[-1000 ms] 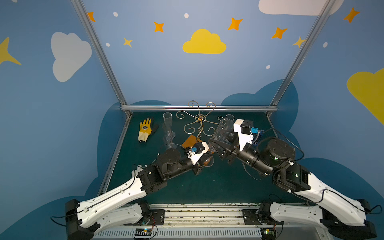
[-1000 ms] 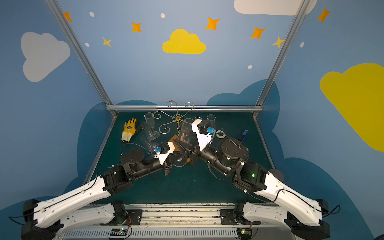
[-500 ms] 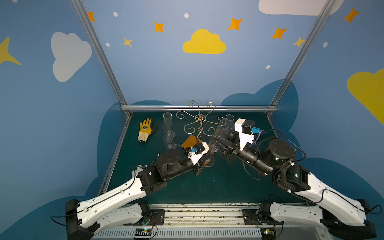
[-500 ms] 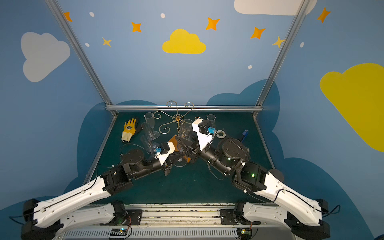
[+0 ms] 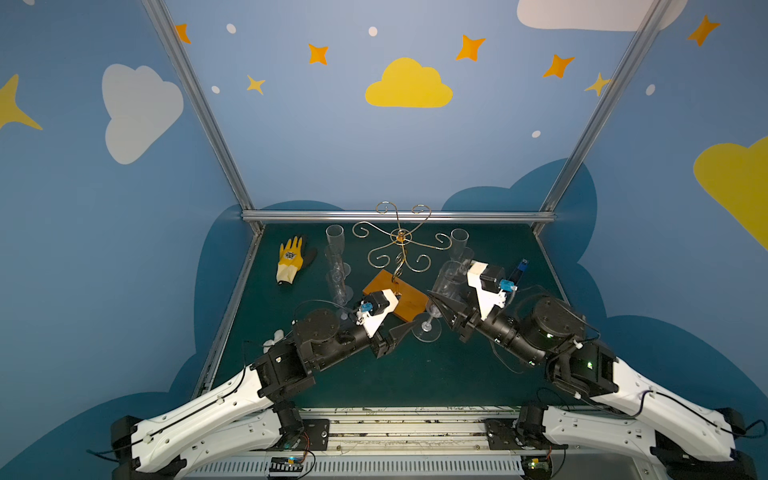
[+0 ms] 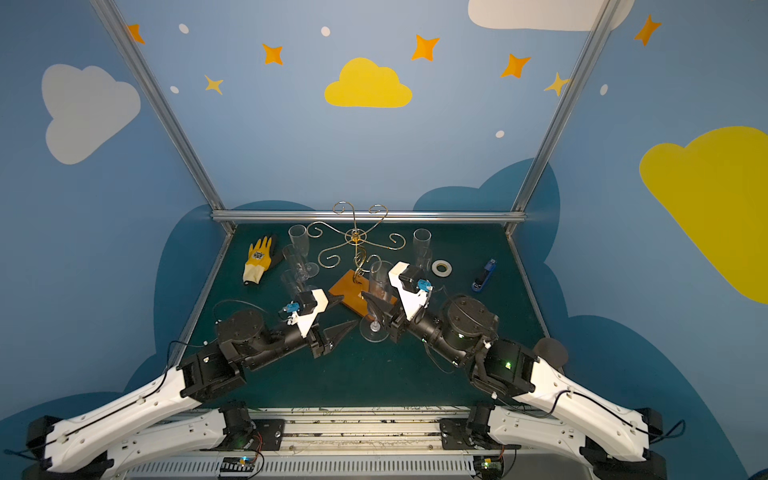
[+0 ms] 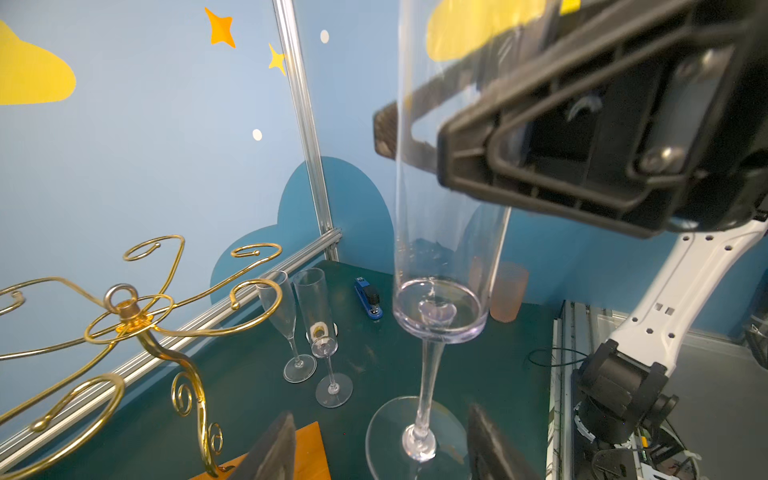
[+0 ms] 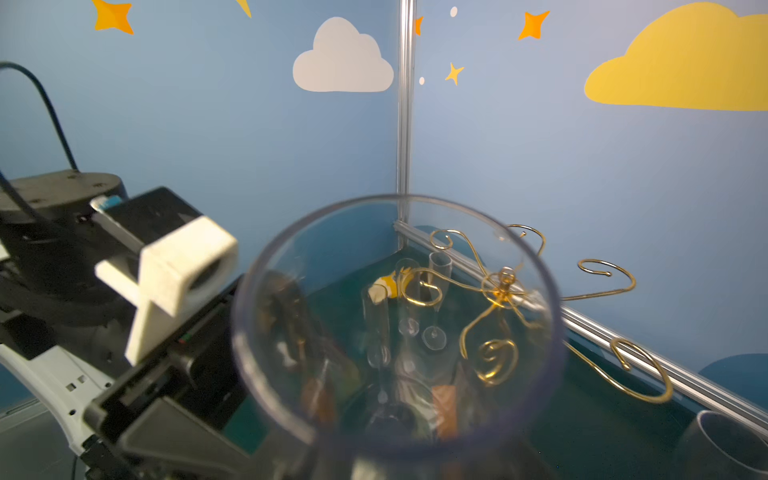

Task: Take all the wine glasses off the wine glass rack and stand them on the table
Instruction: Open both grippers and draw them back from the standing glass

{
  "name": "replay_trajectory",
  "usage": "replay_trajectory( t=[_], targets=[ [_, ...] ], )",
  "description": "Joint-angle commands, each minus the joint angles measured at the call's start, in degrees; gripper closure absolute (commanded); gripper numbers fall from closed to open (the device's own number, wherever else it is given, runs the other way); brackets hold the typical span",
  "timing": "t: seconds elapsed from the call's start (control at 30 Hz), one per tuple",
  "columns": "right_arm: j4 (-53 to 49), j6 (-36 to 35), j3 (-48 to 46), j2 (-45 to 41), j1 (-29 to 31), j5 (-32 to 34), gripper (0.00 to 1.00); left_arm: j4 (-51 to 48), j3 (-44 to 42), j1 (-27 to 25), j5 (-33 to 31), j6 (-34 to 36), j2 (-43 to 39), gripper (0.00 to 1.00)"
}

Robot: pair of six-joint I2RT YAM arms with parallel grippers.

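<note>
Status: removal stage complete, placement stage open.

1. Wine glass rack [image 5: 400,238]: stands on its orange base [image 6: 348,286] at the back centre of the green table mat [image 5: 415,374]. In both top views all of its curled arms are bare; no glass hangs from the rack.
2. Wine glass [image 6: 380,283]: a tall, clear flute, upright, clear of the rack and just in front of the base. Its foot [image 5: 428,331] is still held above the mat.
3. Right gripper [image 6: 376,304]: jaws closed on the bowl of the wine glass, one finger on each side.
4. Left gripper [image 6: 340,314]: jaws spread apart. In the left wrist view its fingertips [image 7: 484,440] flank the stem and foot without touching them.
5. Other flutes [image 5: 337,266] stand on the mat to either side of the rack.

Remaining, by assessment: set the foot down flat on the mat, open the right jaws, then withdraw both arms without tipping the narrow-stemmed glass
</note>
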Motion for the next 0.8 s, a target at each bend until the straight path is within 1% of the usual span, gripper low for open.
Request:
replay_trajectory(
  t=[0.0, 0.13, 0.23, 0.4, 0.57, 0.77],
  targets=[
    [4.5, -1.9, -4.7, -3.5, -1.0, 2.5, 0.62, -2.2, -0.5, -0.2, -2.0, -2.1, -2.7, 0.36],
    [9.0, -2.1, -13.1, -7.8, -3.3, 3.2, 0.62, -3.3, -1.4, -0.2, -3.9, -3.8, -5.4, 0.36],
    [14.0, -2.3, -19.3, -10.1, -6.2, 3.3, 0.62, -3.5, -1.6, -0.2, -5.1, -5.3, -7.1, 0.36],
    [19.2, 0.0, -27.9, -12.0, -12.2, 1.0, 0.62, -3.5, -2.2, -0.2, -7.8, -6.8, -8.7, 0.36],
    [22.5, 0.1, -31.6, -10.6, -17.5, -2.2, 0.62, -1.9, -3.0, -0.2, -8.7, -9.0, -9.8, 0.36],
    [26.3, 0.9, -34.8, -7.6, -22.4, -6.8, 0.63, -2.0, -3.4, -0.2, -10.1, -9.6, -9.6, 0.36]
  ],
)
